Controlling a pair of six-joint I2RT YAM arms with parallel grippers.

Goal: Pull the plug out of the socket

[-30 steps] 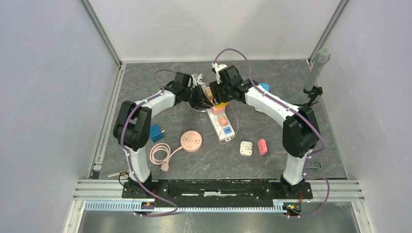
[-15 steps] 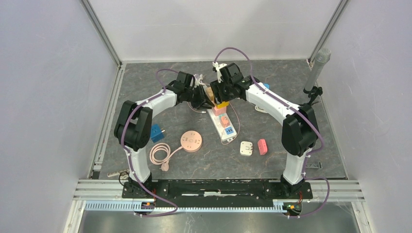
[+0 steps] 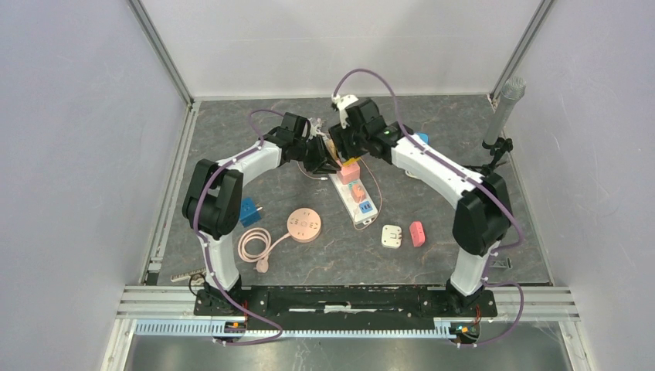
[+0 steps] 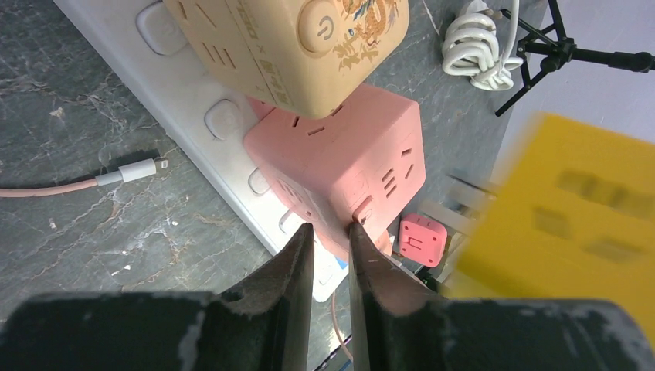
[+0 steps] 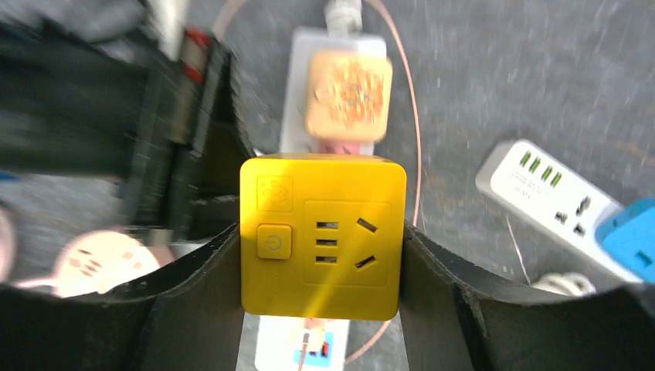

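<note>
The right gripper (image 5: 323,267) has the yellow cube plug (image 5: 323,224) clamped, one black finger (image 5: 208,270) flat on each side wall. The plug is a glossy, round-cornered block. Its upturned face shows a square power button nearest the left finger, three short slots in the middle, two slanted slots toward the right finger and an embossed emblem in one corner. It hangs above the white power strip (image 5: 297,100), whose body shows beyond and beneath the fingertips. A tan cube (image 5: 347,93) sits plugged in just past the tips, and a pink cube (image 4: 347,170) is next to it. The left gripper (image 4: 328,251) is drawn almost closed with a slim gap and nothing between. Its tips are up at the pink cube's top edge.
</note>
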